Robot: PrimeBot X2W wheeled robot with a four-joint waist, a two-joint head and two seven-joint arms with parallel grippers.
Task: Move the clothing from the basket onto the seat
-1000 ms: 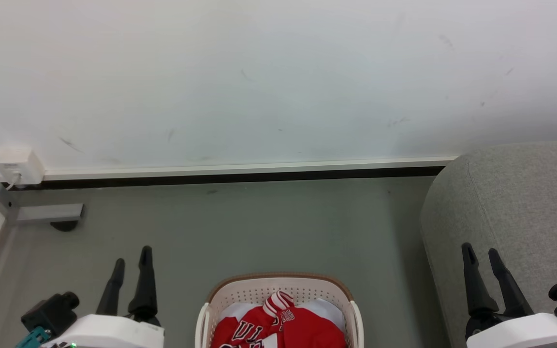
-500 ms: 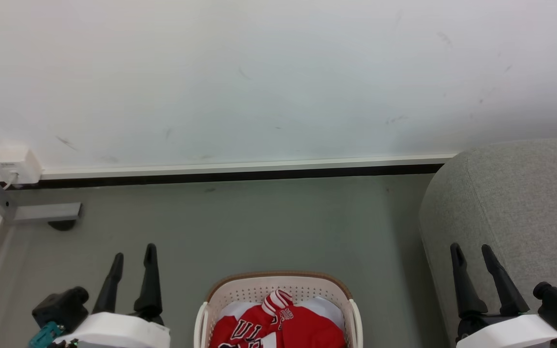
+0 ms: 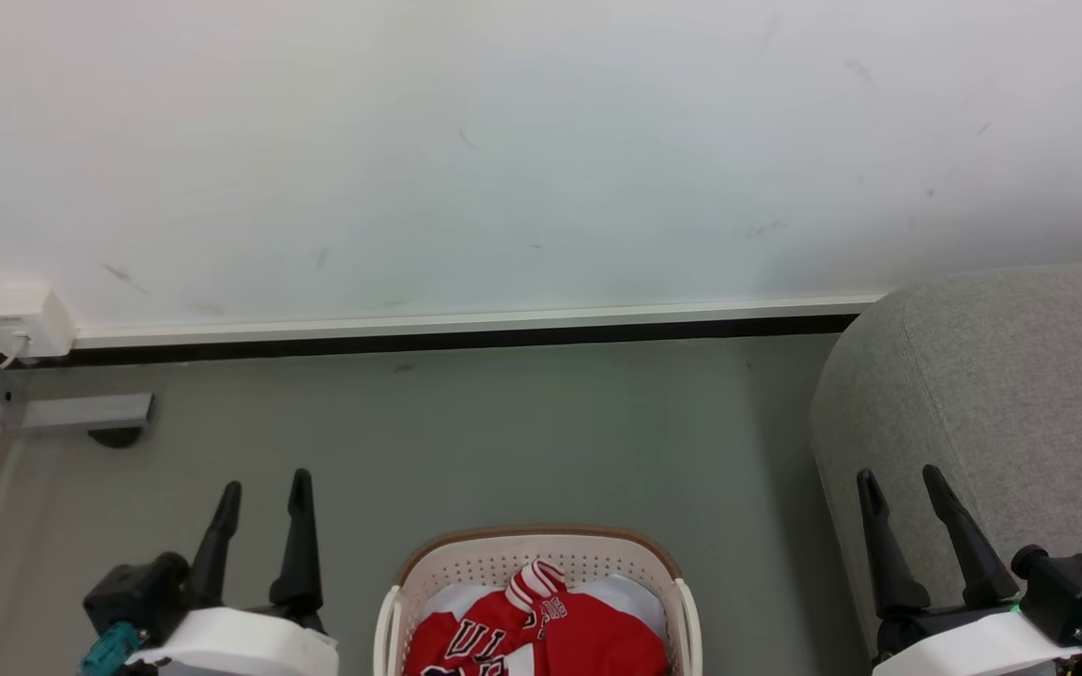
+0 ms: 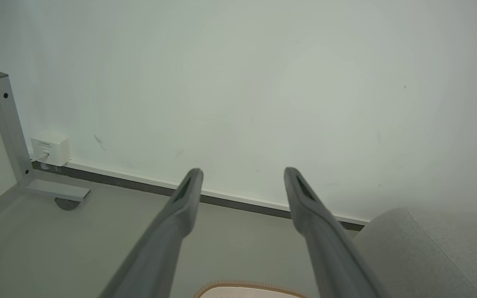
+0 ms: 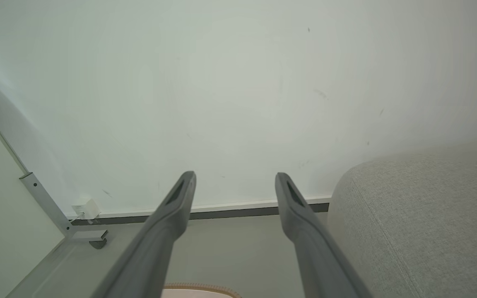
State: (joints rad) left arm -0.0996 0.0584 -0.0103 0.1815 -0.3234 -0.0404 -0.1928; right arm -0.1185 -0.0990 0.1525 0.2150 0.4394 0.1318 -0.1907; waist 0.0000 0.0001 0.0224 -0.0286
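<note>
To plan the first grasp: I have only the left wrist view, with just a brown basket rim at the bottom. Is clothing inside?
Observer: Yes, the head view shows a red garment with white trim and lettering lying in the basket.
Operator: Is the other arm free?
Observer: The right gripper is open and empty, near the grey seat.
Operator: And mine, where is it from the basket?
Observer: The left gripper is left of the basket, over the grey floor.

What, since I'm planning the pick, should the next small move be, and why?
Probably lower the left gripper into the basket onto the clothing: it lies there untouched, while that gripper and the right gripper hover open and empty.
</note>
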